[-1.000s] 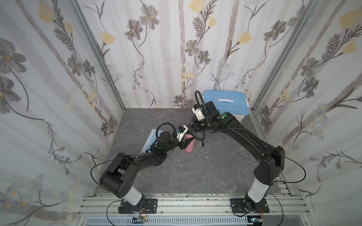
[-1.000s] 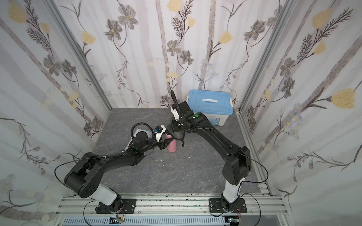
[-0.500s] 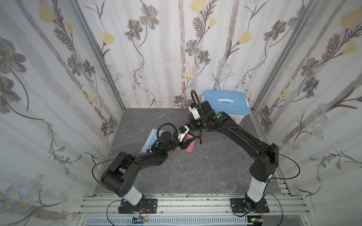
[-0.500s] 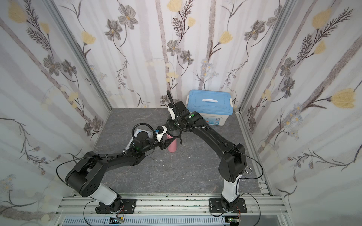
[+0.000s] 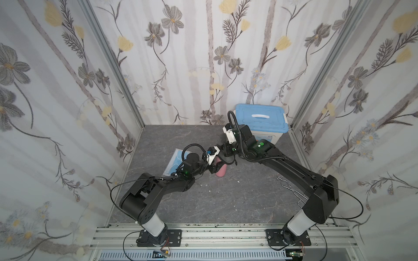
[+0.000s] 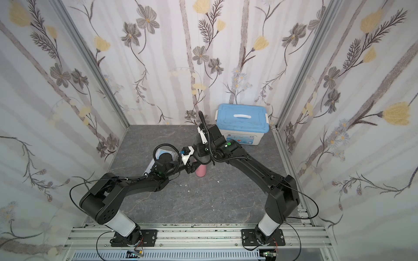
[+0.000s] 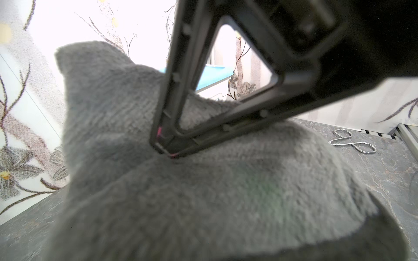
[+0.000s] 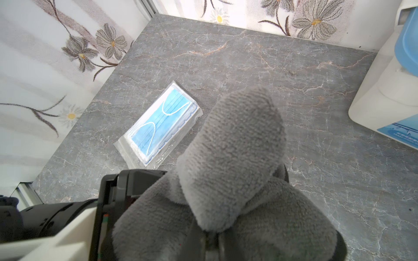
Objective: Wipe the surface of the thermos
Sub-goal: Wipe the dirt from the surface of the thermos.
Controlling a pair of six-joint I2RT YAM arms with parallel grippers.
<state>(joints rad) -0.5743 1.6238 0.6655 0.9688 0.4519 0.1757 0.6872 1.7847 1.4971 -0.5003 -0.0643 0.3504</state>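
Right in front of you a grey fleecy cloth [image 8: 228, 180] fills the near part of the view, bunched up with 1 thick fold sticking out over the grey marbled tabletop [image 8: 237, 63]. Beside that fold lies a sealed clear packet of blue face masks [image 8: 159, 125], flat on the tabletop, white ear loops showing. At the edge you catch the white box with its blue lid [image 8: 389, 90]. The other arm's black and white body [image 8: 74, 223] sits against the cloth.
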